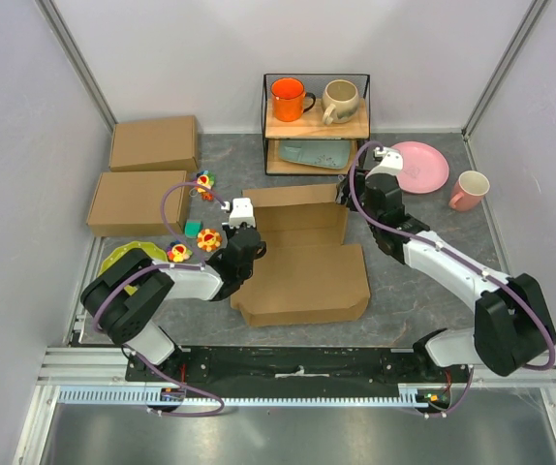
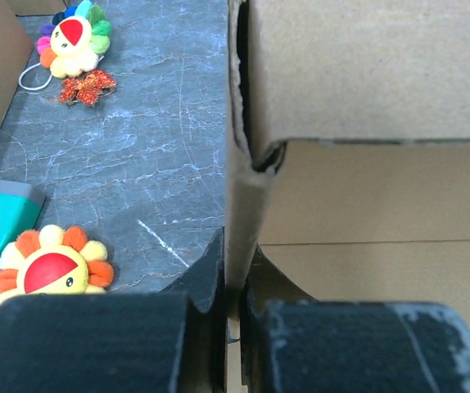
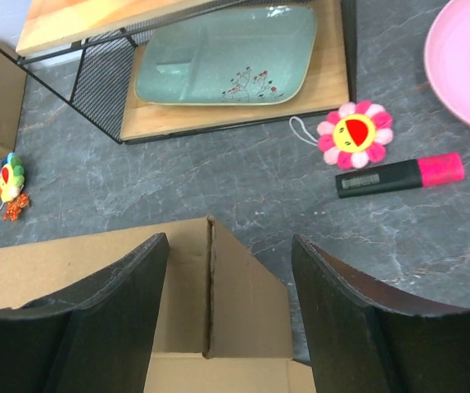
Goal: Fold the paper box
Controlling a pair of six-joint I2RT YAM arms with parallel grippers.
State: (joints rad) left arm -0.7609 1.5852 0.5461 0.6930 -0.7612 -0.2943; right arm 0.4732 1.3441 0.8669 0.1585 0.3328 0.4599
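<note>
The paper box [image 1: 302, 262] is a brown cardboard sheet lying partly folded in the middle of the table, with its rear wall raised. My left gripper [image 1: 249, 232] is at its left edge. In the left wrist view my left gripper [image 2: 235, 286] is shut on the upright left side flap [image 2: 243, 205], pinched between both fingers. My right gripper [image 1: 349, 199] hovers over the box's rear right corner. In the right wrist view my right gripper [image 3: 228, 239] is open, its fingers on either side of the corner flap [image 3: 243, 303] without touching it.
Two other brown boxes [image 1: 154, 143] [image 1: 138, 201] lie at the far left. A wire rack [image 1: 317, 121] holds an orange mug, a beige mug and a green plate [image 3: 227, 53]. A pink plate [image 1: 418, 167], pink mug [image 1: 469, 190], pink highlighter [image 3: 399, 174] and flower toys [image 2: 51, 266] lie around.
</note>
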